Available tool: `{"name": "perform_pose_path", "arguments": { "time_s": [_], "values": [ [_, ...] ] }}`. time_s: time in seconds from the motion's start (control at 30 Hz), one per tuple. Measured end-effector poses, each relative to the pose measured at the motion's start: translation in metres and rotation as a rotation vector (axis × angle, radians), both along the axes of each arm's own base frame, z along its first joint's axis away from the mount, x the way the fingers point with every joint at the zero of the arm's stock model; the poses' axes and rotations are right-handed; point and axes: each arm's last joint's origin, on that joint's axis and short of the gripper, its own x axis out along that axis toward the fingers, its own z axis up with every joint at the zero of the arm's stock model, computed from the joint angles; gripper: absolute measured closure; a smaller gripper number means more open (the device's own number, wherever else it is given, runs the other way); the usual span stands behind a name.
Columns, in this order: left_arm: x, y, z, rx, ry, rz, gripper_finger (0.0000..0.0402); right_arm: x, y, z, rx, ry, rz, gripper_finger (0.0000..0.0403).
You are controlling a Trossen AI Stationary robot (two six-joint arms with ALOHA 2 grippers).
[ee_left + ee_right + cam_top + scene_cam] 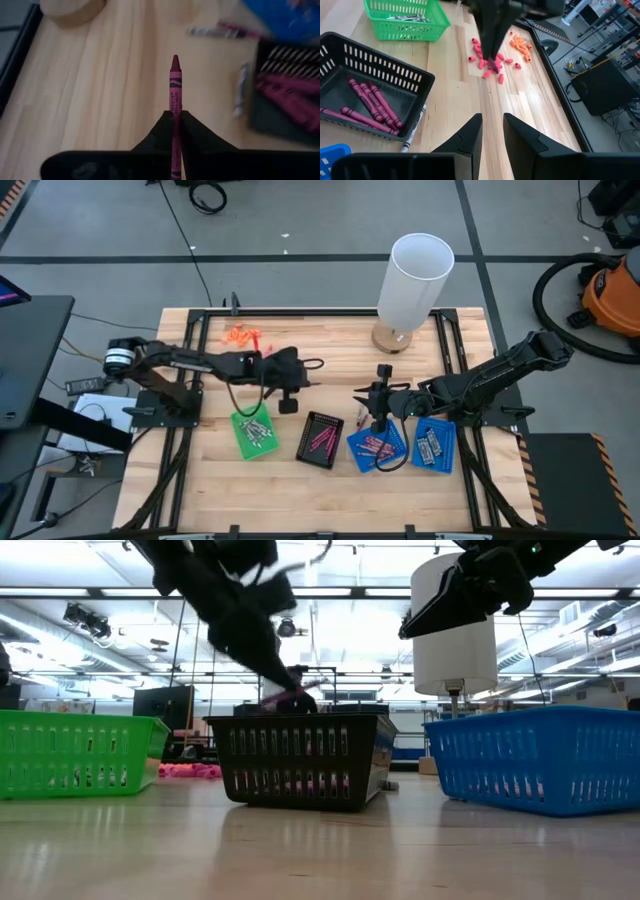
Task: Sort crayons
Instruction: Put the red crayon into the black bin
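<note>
My left gripper (290,402) is shut on a magenta crayon (175,82), above the bare wood beyond the black tray (322,438). It also shows in the low view (285,698), behind the black tray's rim. My right gripper (492,132) is open and empty, hovering near the left blue tray (375,446). Magenta crayons (370,102) lie in the black tray (350,55). Grey crayons (405,18) lie in the green tray. A grey crayon (241,90) lies on the wood beside the black tray. My left gripper pinches the crayon's rear half (175,117) between its two fingers. The crayon lies along the fingers, and its pointed end (175,61) sticks out ahead of the fingertips. The fingers slant down toward the table's right side. The crayon shows clear of the table.
A second blue tray (435,446) stands at the right. A tall white cylinder (415,278) stands on a wooden base at the far edge. Orange bits (240,335) and coral-red bits (487,62) lie on the wood at the far left. Another loose crayon (215,32) lies near a blue tray.
</note>
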Motion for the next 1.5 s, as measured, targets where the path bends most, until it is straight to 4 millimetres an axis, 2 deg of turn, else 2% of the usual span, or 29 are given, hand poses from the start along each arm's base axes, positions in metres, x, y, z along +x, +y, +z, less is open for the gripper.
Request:
{"name": "perform_pose_path", "arguments": {
  "time_s": [0.13, 0.57, 0.77, 1.03, 1.23, 1.5],
  "values": [
    [0.002, -0.014, 0.008, -0.043, -0.071, -0.006, 0.0388, 0.000, 0.000, 0.000, -0.004, -0.002, -0.006, 0.0316],
    [0.005, -0.065, 0.012, -0.231, -0.152, -0.019, 0.0388, 0.000, 0.000, 0.000, -0.016, 0.000, -0.007, 0.0316],
    [0.005, -0.087, 0.016, -0.258, -0.223, 0.047, 0.0388, 0.001, 0.000, 0.002, -0.040, -0.005, 0.010, 0.0316],
    [0.014, -0.110, -0.011, -0.327, -0.235, 0.230, 0.0388, 0.001, 0.001, 0.001, -0.024, 0.008, 0.057, 0.0316],
    [0.020, -0.117, -0.034, -0.426, -0.207, 0.349, 0.0388, 0.000, 0.006, 0.001, -0.041, 0.014, 0.088, 0.0316],
    [0.036, -0.134, -0.049, -0.508, -0.192, 0.412, 0.0388, -0.001, 0.011, 0.002, -0.057, 0.012, 0.120, 0.0316]
  ]
}}
